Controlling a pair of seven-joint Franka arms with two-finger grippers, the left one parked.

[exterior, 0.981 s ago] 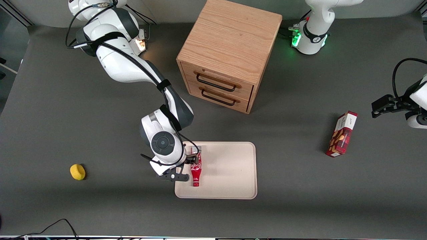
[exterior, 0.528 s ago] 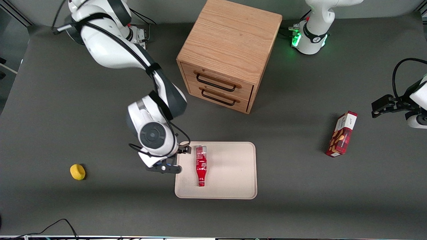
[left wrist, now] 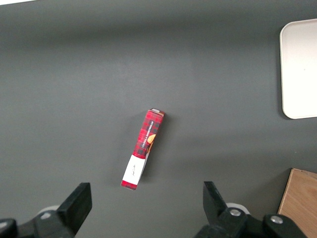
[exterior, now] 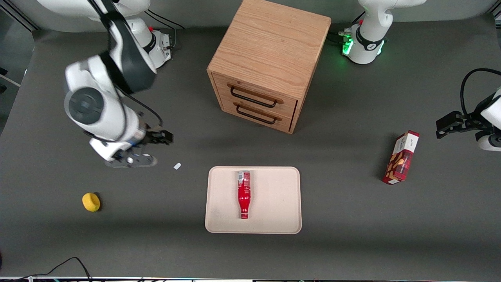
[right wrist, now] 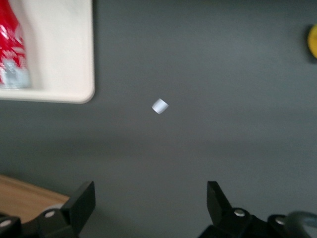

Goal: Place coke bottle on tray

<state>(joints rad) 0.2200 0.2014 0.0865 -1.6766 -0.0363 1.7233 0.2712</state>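
The coke bottle (exterior: 244, 194) lies on its side in the beige tray (exterior: 274, 219), silver base toward the cabinet and red cap toward the front camera. It also shows in the right wrist view (right wrist: 11, 44), on the tray's corner (right wrist: 59, 49). My right gripper (exterior: 150, 149) is open and empty. It hangs above the bare table, well clear of the tray, toward the working arm's end. In the right wrist view the gripper (right wrist: 151, 203) has its jaws wide apart with nothing between them.
A wooden drawer cabinet (exterior: 270, 62) stands farther from the front camera than the tray. A small white scrap (exterior: 177, 166) lies between gripper and tray. A yellow object (exterior: 91, 202) lies toward the working arm's end, a red snack box (exterior: 401, 158) toward the parked arm's end.
My gripper has let go of the bottle and drawn up and away from the tray toward the working arm's end. The bottle has rolled toward the tray's middle.
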